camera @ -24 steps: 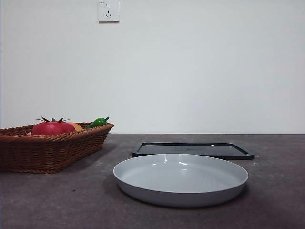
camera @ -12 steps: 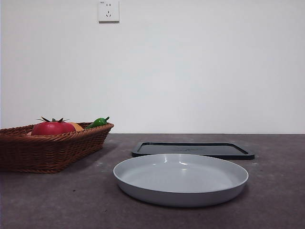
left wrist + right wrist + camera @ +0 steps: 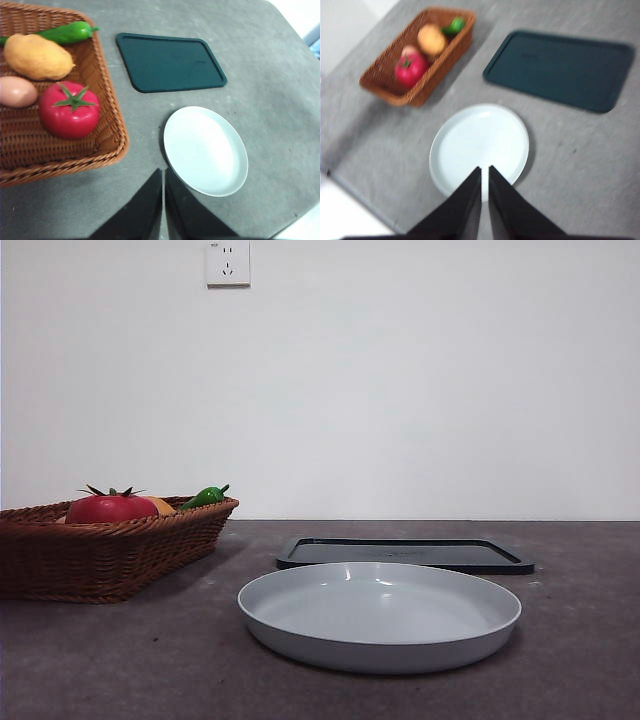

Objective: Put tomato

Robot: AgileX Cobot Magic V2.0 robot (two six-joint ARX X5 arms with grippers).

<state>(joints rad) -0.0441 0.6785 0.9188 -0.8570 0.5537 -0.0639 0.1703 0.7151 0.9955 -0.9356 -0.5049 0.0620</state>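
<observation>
Nothing has moved since a second ago: basket, plate and tray sit as they did, and no arm shows in the front view.

Both arms hang high above the table. The left gripper (image 3: 163, 200) has its jaws pressed nearly together, holding nothing; the right gripper (image 3: 484, 197) is the same, short of the plate (image 3: 479, 145).

The tomato (image 3: 70, 110) lies in the basket (image 3: 107, 150), at the left of the wrist frame, close to the near wall and just beside a pale egg-like thing (image 3: 17, 91).

Risks, as I judge them: the glossy, round tomato could slip from narrow jaws, and these must spread first. Jaws coming down may snag the rough wicker wall or nudge the egg. The stiff green calyx could deflect a grip from above.

The plate is smooth, grey, shallow-rimmed. The tray (image 3: 170, 62) is flat, dark, with rounded corners.
</observation>
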